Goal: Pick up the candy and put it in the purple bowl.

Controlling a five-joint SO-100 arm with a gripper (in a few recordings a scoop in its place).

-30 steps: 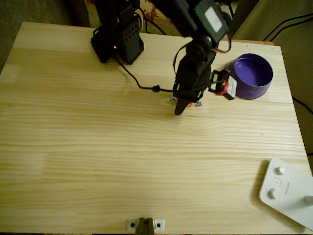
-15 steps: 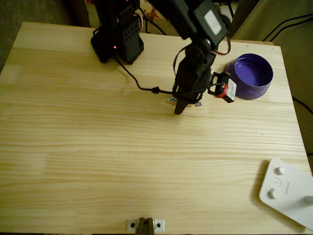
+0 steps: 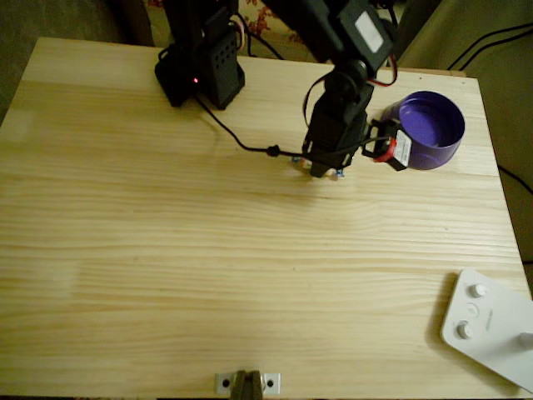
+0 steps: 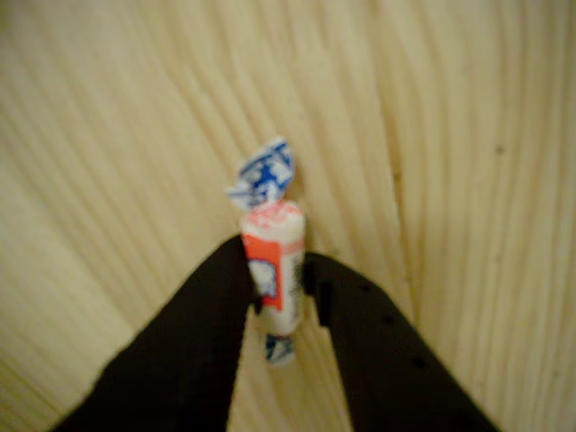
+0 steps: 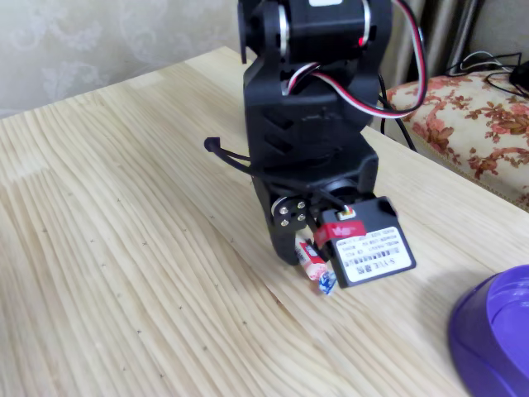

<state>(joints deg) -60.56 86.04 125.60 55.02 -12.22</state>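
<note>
The candy [image 4: 274,270] is a small white sweet with red marks and blue twisted ends. In the wrist view it stands between my two black fingers [image 4: 207,315], and my gripper [image 4: 279,290] is shut on it. In the fixed view the candy [image 5: 312,260] hangs at the gripper [image 5: 302,251] tips, just over the wood; I cannot tell whether it touches. From overhead, the gripper [image 3: 321,172] is left of the purple bowl [image 3: 433,157], with a wrapper end of the candy [image 3: 337,175] showing beside it. The bowl [image 5: 488,339] holds nothing.
The arm's black base [image 3: 200,67] stands at the table's back edge, with a black cable [image 3: 241,145] trailing to the arm. A white device with buttons [image 3: 487,325] lies at the front right corner. A small metal bracket [image 3: 247,383] sits at the front edge.
The long finger that pointed down the picture has closed in on the candy. The gripper has shifted slightly right, towards the bowl.
</note>
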